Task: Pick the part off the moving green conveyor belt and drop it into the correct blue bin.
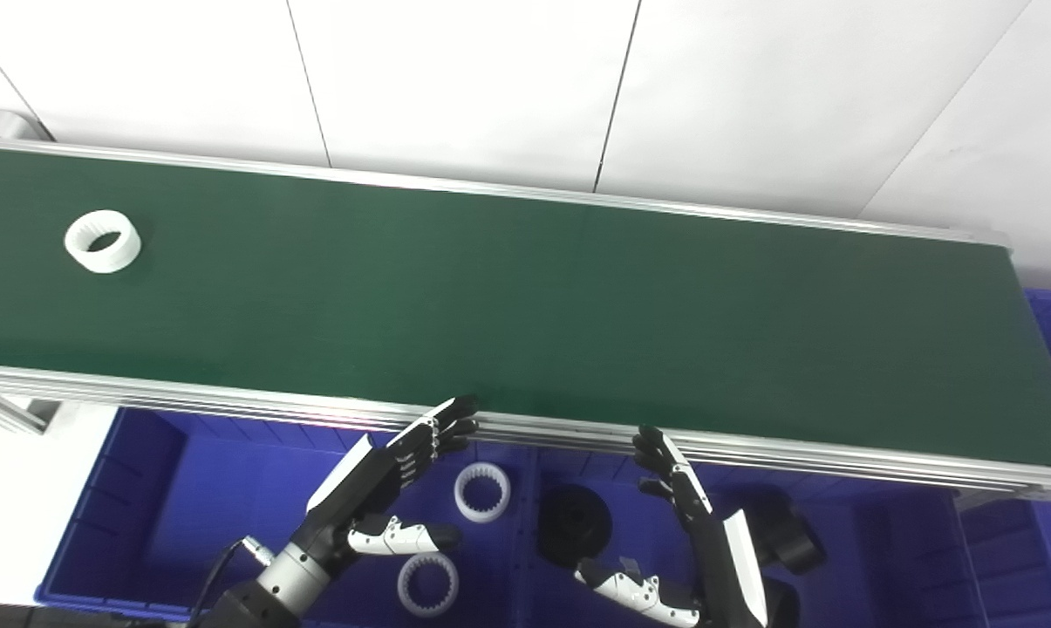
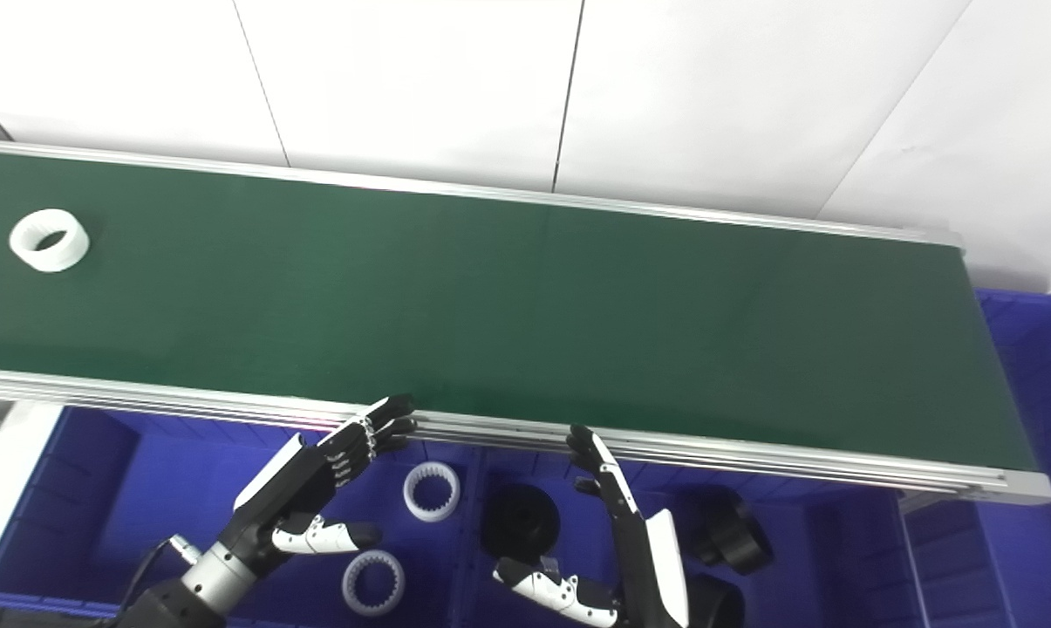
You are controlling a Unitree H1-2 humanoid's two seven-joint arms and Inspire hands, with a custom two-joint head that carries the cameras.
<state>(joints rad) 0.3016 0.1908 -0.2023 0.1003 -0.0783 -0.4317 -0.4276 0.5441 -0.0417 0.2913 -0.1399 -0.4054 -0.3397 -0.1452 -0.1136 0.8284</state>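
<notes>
**A:** Where is the part sitting, and what are the hands doing?

**B:** A white toothed ring (image 1: 102, 242) is lying flat on the green conveyor belt (image 1: 525, 305), far over at the left end and nearer the back rail. Both hands are waiting below the belt's near rail, over the blue bins. The left hand (image 1: 385, 488) is holding nothing, fingers stretched and close together, thumb out to the side, fingertips reaching up to the rail. The right hand (image 1: 695, 541) is likewise open and holding nothing, fingers pointing up at the rail.

**A:** Which bin is the ring heading for?

**B:** I am judging it as the left blue bin (image 1: 150, 488), since two white rings (image 1: 481, 492) are already lying in it. The right blue bin (image 1: 883, 541) is holding black parts, among them a black disc-like part (image 1: 575, 522).

**A:** So how should the pick be done well?

**B:** The left hand is the closer one, though the ring is well apart from it. If the belt is carrying the ring toward the middle, the hand should be rising above the rail and waiting with fingers wide, aiming slightly ahead of the ring. It should be coming down from above, closing across the ring's outer wall, lifting clear of the rail, then letting go over the left bin. Closing late could be knocking the ring aside
</notes>
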